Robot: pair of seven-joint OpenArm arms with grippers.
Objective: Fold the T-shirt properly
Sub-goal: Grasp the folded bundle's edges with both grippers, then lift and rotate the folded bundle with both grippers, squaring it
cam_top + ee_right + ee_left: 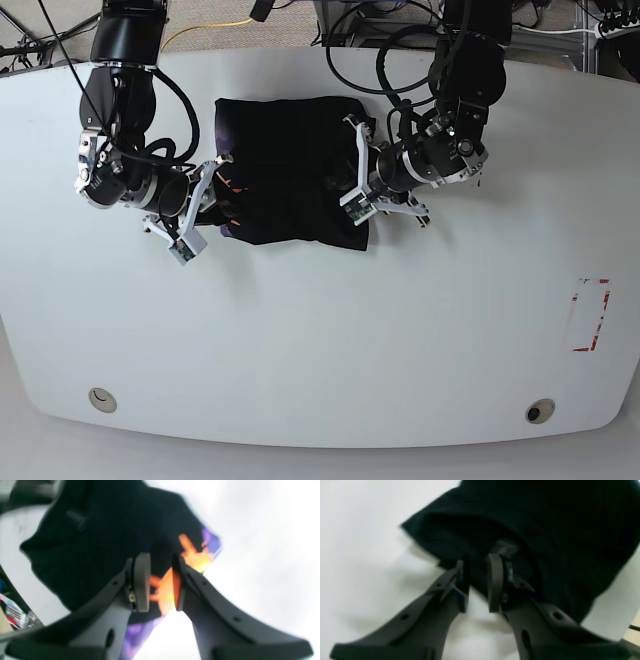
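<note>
My left claw is over the edge of the T-shirt, holding nothing: black cloth shows in the gap between its two pads, and the rest of the bundle bulges away beyond the tips over the white table. My right claw is over the opposite side of the same shirt, its pads apart and empty above an edge where the orange print and a purple patch show between and past them.

From above, the T-shirt lies as a compact, roughly square black bundle near the far edge of the table, about midway along that edge. My left claw sits at one side edge of the bundle and my right claw at the other, each just above the cloth.
</note>
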